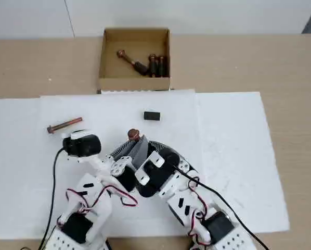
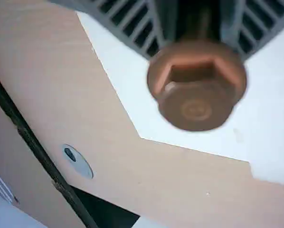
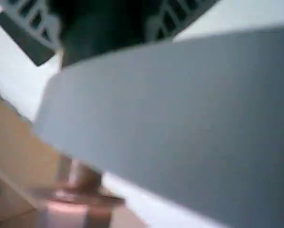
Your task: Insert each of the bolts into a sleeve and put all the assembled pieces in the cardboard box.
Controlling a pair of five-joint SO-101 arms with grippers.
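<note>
Copper bolt [image 2: 196,85] | left gripper [image 2: 194,19] grasping it | right gripper [image 3: 99,28] alongside, grip unclear

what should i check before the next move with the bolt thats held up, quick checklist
1. Bolt clamped in the left gripper: ok.
2. Held bolt already sleeved: cannot tell.
3. Spare sleeve lying free on the white sheet: ok.
4. Second bolt assembled: not ok, it lies bare on the sheet.
5. Cardboard box open, with room beside the pieces inside: ok.
</note>
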